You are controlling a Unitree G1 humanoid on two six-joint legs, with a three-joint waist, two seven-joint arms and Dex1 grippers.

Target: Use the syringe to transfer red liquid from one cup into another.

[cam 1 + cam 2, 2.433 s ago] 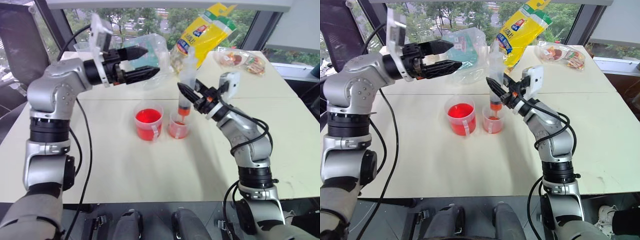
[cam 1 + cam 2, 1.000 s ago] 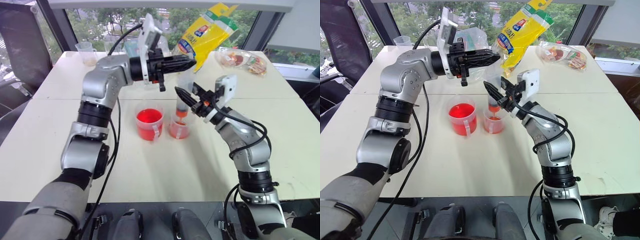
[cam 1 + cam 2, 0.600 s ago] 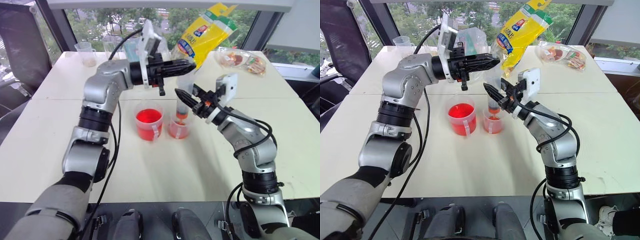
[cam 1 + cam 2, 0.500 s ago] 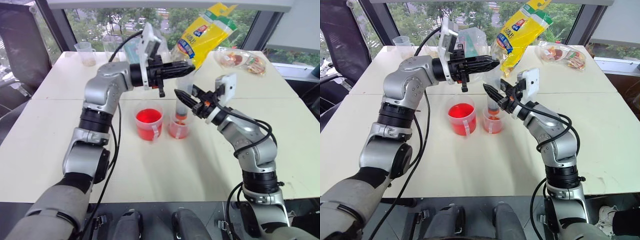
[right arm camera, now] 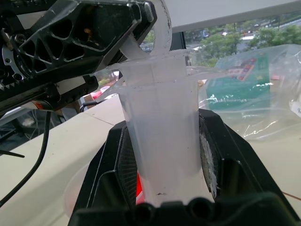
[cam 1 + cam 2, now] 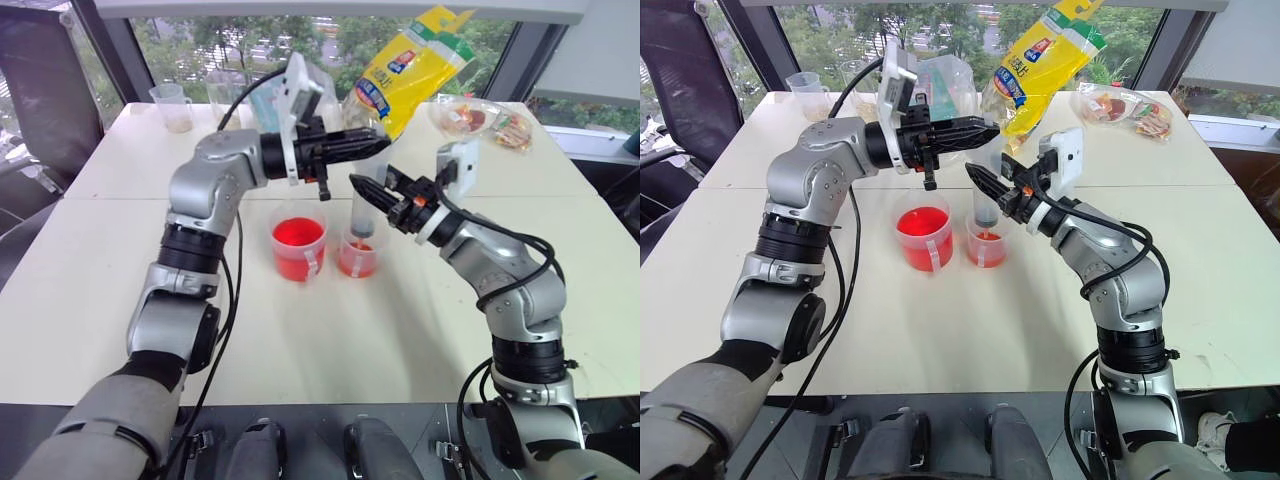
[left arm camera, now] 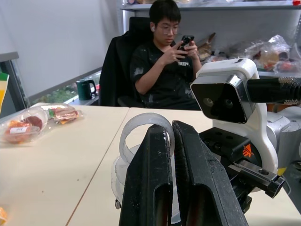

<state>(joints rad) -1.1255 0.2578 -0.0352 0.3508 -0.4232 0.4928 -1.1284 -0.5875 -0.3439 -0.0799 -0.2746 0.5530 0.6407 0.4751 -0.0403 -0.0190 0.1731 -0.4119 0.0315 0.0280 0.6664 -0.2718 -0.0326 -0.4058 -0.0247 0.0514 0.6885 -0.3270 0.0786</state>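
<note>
Both arms are built of silver-grey rounded shells joined by ribbed black rings, with loose black cables looping alongside. The left gripper (image 6: 375, 142) and right gripper (image 6: 368, 190) have tapered black fingers. A white camera block with two dark lenses (image 7: 225, 100) sits on each wrist.

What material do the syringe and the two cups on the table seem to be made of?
The syringe: apparently frosted translucent plastic, as the background shows dimly through its barrel. The larger cup and the smaller cup: probably clear plastic, since the red liquid shows through their walls.
</note>
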